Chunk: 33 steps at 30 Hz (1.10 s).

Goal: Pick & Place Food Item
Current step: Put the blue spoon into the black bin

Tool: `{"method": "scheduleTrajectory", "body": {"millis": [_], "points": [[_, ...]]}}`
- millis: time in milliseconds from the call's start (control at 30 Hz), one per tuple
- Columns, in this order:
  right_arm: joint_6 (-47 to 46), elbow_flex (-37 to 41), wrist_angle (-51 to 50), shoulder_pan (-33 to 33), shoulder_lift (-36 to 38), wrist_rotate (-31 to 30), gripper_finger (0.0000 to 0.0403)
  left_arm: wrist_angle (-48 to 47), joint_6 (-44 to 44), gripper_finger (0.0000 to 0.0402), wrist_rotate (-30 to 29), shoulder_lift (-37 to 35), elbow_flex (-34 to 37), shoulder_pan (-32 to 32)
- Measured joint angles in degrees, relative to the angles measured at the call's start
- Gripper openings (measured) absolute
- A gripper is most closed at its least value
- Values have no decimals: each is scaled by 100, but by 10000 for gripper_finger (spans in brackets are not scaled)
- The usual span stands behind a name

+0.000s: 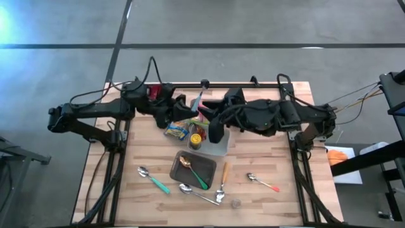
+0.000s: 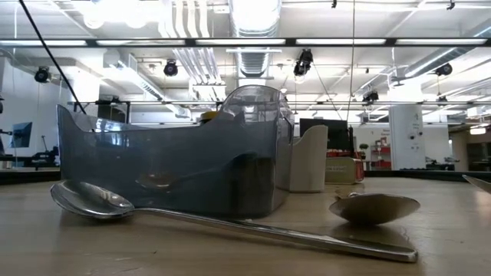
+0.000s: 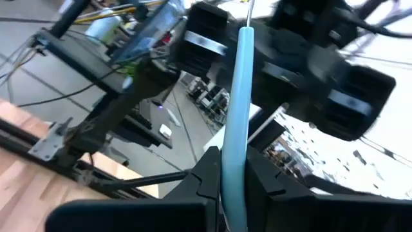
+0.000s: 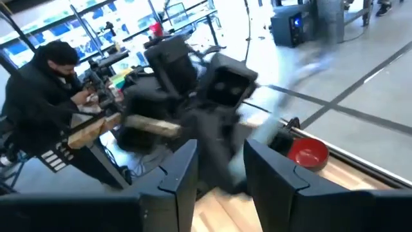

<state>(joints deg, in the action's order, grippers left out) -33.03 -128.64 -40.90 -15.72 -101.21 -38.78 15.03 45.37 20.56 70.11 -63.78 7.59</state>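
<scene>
At table centre: left gripper (image 3: 233,193) clamped on a light-blue utensil handle (image 3: 235,109) (upright). Right gripper (image 4: 220,169): fingers apart, nothing visibly held.

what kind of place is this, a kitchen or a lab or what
Most likely a robotics lab or workshop, not a kitchen: a wooden table on a bare concrete floor, exposed ceiling ducts with strip lights, and a person among equipment racks behind.
</scene>
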Motion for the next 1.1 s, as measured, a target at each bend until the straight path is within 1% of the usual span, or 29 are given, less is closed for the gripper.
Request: {"method": "scheduleTrajectory", "body": {"millis": [100, 200, 300, 400, 500, 600, 700, 800, 933, 1100], "points": [[-18, 0, 17, 87, 23, 4, 153, 4, -280, 27, -8, 0, -143, -88], [-202, -1, 25, 165, 26, 18, 197, 22, -577, 27, -37, -2, -276, -163], [-325, 11, 120, 211, 5, 19, 243, 20, -626, 27, 2, -2, -324, -178], [-89, 20, 365, 213, -22, 56, 281, -9, -626, 27, -69, 3, -320, -161], [138, 13, 569, 213, -108, 128, 304, -22, -615, 27, -133, 23, -316, -164], [150, 63, 568, 245, -133, 125, 311, 3, -615, 27, -134, 26, -316, -172], [130, 79, 597, 308, -133, 117, 301, 44, -599, 27, -161, 26, -316, -168], [196, 83, 682, 368, -133, 120, 268, 46, -597, 27, -172, 25, -316, -167], [218, 83, 699, 446, -131, 130, 202, 60, -597, 27, -168, 26, -311, -172], [249, 87, 709, 521, -133, 221, 102, 52, -576, 27, -197, 28, -307, -165]]}}
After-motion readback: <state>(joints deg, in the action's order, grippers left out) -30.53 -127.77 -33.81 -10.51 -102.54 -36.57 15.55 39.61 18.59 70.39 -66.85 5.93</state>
